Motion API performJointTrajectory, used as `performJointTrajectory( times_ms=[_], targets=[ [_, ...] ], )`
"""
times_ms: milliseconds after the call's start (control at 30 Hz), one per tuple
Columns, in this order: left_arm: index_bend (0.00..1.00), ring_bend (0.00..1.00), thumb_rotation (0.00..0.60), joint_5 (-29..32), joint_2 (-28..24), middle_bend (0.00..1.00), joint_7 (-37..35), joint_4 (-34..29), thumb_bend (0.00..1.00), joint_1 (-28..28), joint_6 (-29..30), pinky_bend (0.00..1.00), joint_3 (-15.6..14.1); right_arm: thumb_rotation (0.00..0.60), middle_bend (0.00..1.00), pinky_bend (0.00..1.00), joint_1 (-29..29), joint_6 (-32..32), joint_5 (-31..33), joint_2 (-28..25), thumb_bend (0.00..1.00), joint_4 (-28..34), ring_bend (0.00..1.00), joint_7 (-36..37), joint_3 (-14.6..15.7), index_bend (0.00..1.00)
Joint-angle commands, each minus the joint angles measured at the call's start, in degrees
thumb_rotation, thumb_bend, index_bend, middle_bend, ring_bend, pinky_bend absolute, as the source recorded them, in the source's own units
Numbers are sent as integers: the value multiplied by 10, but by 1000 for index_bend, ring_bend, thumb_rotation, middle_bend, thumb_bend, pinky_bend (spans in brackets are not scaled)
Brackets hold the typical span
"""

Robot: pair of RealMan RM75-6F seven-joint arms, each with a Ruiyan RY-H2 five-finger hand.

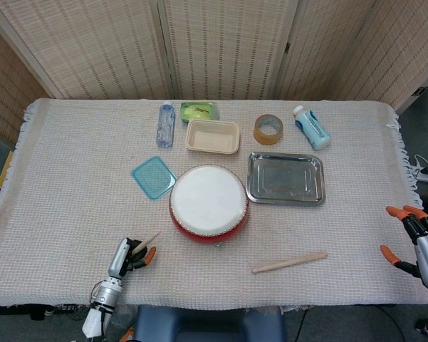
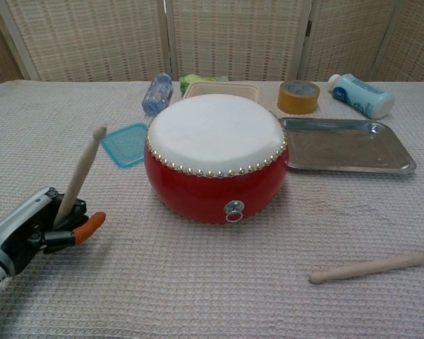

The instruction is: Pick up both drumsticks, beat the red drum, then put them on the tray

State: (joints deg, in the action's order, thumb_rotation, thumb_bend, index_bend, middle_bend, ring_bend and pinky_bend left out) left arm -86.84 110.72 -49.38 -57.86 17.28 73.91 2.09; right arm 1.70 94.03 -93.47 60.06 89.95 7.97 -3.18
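The red drum (image 1: 209,201) (image 2: 215,155) with its white skin stands at the table's middle. My left hand (image 1: 127,254) (image 2: 46,226) grips one wooden drumstick (image 2: 81,176) (image 1: 146,241) near the front left; the stick tilts up toward the drum without touching it. The second drumstick (image 1: 290,262) (image 2: 374,266) lies flat on the cloth at the front right, untouched. My right hand (image 1: 416,239) hangs off the table's right edge with fingers apart, holding nothing. The steel tray (image 1: 285,178) (image 2: 346,145) sits right of the drum.
Along the back stand a water bottle (image 1: 165,125), a green pack (image 1: 199,110), a beige container (image 1: 213,136), a tape roll (image 1: 268,129) and a white-blue bottle (image 1: 312,127). A teal lid (image 1: 154,177) lies left of the drum.
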Motion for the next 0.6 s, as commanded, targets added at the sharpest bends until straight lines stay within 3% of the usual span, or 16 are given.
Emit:
performJointTrajectory(
  times_ms=[33, 300, 600],
  targets=[
    [1000, 1000, 600, -16, 3, 1000, 27, 12, 618, -1, 24, 1000, -5, 600, 283, 366, 1, -6, -1, -3, 131, 5, 200, 3, 3, 220],
    [1000, 1000, 600, -77, -48, 1000, 196, 20, 617, 8, 101, 1000, -15, 600, 283, 366, 34, -101, -16, -13, 130, 42, 205, 19, 36, 316],
    [1000, 1000, 600, -68, -169, 1000, 316, -129, 566, 0, 109, 1000, -10, 600, 283, 368, 109, -223, -58, 71, 150, 33, 206, -30, 54, 430]
  ],
)
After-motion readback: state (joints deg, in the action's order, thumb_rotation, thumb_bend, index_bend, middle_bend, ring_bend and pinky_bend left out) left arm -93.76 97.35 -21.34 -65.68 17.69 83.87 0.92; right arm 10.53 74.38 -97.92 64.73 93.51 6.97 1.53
